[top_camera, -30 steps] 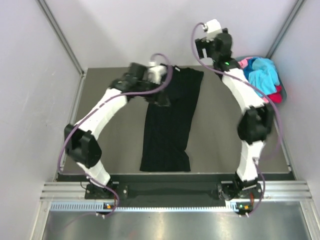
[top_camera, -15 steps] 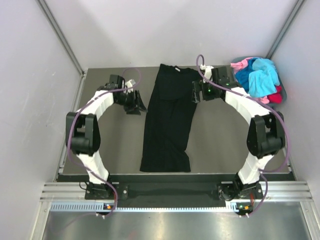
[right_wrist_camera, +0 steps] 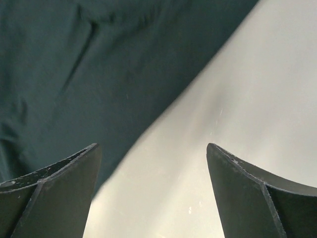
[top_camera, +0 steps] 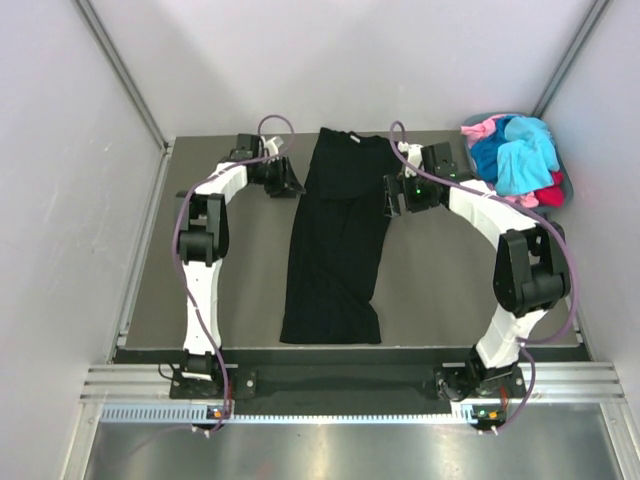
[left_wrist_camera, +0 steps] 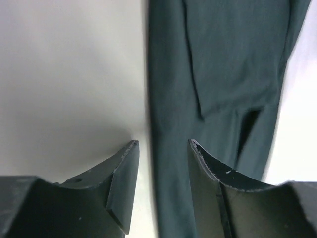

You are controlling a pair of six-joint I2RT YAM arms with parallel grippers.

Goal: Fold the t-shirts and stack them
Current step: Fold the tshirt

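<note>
black tee (top_camera: pixel 335 240) lies between my arms as a long strip. l gripper (top_camera: pixel 284 181) at its far left edge, jaws half apart, empty; r gripper (top_camera: pixel 394 196) at far right edge, jaws wide, empty. next, i reckon: pinch both side edges, fold twd near hem. other tees (top_camera: pixel 515 150) piled far right.

White-shelled left arm (top_camera: pixel 200 300) and right arm (top_camera: pixel 478 205) with black joints, purple cables (top_camera: pixel 270 122) looping alongside, green light (top_camera: pixel 406 181) near the right wrist, dark scuffed wedge fingers (right_wrist_camera: pixel 54 183).

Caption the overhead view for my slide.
Left gripper and right gripper flank the lengthwise-folded black t-shirt; colourful shirts fill the basket.
</note>
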